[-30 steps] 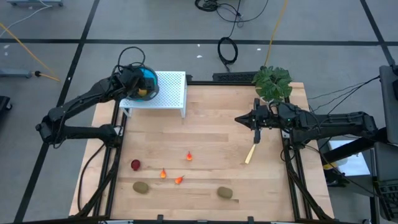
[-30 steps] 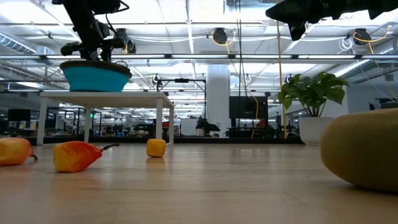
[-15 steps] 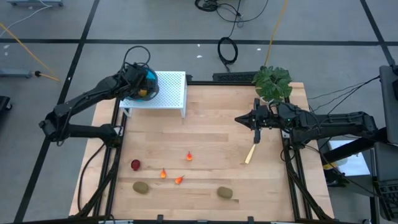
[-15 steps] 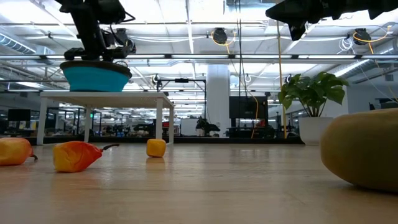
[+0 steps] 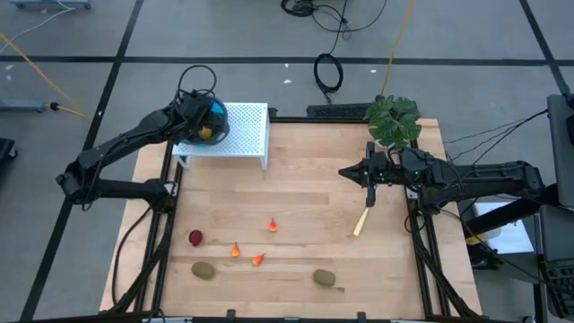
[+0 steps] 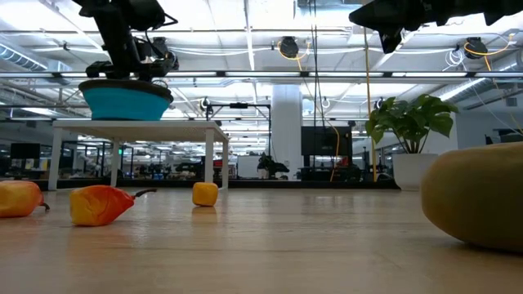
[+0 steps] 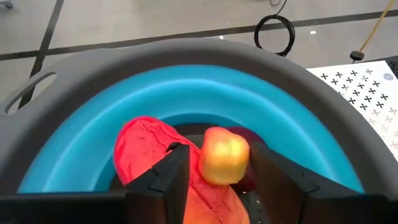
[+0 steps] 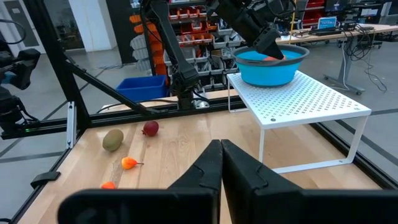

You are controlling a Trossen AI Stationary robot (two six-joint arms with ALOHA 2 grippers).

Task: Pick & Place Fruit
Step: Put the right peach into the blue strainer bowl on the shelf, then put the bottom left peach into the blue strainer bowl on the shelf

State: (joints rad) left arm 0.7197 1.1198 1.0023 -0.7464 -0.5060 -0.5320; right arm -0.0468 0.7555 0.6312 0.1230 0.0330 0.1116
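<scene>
Table (image 5: 314,179), pale wood, with a white rack (image 5: 247,130) at its far left corner; blue bowl (image 7: 186,106) sits on the rack. Left gripper (image 7: 214,168) hangs over the bowl, fingers inside its rim. Between its jaws a small yellow-orange fruit (image 7: 224,155); the jaws stand a little apart on either side of it, and whether they are gripping or letting go I cannot tell for sure. Judged: the release step. A red fruit (image 7: 146,146) already lies in the bowl, under and beside the small one. To do the drop well: open fully while low over the bowl's middle, so the fruit lands on the bowl floor and does not bounce off the red one toward the rim; then lift straight up, clear of the rim, before swinging away, as the bowl looks light enough to be dragged. Right gripper (image 5: 363,175) waits above the table's right side, jaws together, holding nothing. Left on the table, near the front: two kiwis (image 5: 204,269) (image 5: 324,278), a dark red ball (image 5: 195,237), three orange bits (image 5: 257,259).
</scene>
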